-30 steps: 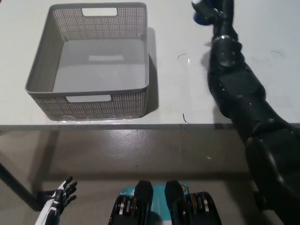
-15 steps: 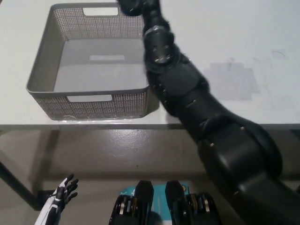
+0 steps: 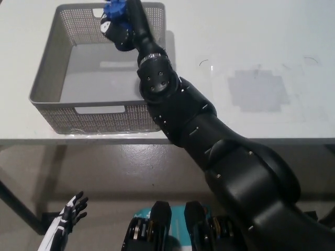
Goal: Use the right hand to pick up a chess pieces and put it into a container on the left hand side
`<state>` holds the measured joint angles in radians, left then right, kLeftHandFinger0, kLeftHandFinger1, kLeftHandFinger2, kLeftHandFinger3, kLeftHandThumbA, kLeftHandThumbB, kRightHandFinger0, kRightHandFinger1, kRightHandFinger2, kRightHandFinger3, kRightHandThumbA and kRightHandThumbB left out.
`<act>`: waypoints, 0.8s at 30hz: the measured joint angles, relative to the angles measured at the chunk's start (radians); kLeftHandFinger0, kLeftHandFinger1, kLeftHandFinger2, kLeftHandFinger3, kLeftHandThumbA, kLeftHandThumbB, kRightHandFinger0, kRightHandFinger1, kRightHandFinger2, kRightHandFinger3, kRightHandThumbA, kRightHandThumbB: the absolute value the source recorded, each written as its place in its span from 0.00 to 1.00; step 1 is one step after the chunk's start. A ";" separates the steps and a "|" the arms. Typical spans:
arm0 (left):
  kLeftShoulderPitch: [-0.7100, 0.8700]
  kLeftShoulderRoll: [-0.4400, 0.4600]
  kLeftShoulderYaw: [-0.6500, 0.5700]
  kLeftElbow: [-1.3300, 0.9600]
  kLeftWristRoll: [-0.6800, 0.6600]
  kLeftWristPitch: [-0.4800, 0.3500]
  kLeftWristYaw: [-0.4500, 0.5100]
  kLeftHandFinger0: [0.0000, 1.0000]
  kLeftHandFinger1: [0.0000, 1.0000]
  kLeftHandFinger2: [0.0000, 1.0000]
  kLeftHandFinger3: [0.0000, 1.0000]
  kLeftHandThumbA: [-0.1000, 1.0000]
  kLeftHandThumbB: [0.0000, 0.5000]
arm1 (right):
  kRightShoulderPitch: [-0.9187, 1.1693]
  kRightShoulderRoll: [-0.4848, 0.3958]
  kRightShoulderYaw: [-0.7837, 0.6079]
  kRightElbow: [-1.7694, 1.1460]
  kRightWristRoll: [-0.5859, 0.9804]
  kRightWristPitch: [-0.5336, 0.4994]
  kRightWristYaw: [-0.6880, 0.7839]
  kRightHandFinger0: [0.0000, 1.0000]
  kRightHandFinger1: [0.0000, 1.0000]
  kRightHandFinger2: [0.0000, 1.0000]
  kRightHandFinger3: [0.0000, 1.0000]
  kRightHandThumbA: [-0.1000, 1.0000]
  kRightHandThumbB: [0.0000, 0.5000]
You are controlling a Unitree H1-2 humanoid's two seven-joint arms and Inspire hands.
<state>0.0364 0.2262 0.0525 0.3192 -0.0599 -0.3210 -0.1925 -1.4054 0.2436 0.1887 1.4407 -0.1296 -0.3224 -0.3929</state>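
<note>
Right hand swung left, now over grey basket, fingers closed round blue chess piece; left hand idle, spread.

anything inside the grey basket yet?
The visible floor of the grey basket is bare. The black right hand hangs over its far side, shut on a blue chess piece. The arm covers the basket's right corner. White left hand rests low, fingers apart.

The right arm is glossy black, built of rounded bulbous segments; small screws dot its wrist cuff. The left hand is white with black fingers.
</note>
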 measured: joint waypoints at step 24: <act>-0.017 0.008 -0.022 -0.034 0.003 0.043 -0.001 1.00 1.00 1.00 1.00 1.00 0.42 | 0.056 -0.033 0.107 0.014 -0.078 0.161 0.201 1.00 1.00 1.00 1.00 0.67 0.68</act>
<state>0.0190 0.2342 0.0301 0.2853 -0.0572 -0.2782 -0.1932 -1.3498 0.2104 0.2954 1.4549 -0.2078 -0.1613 -0.1924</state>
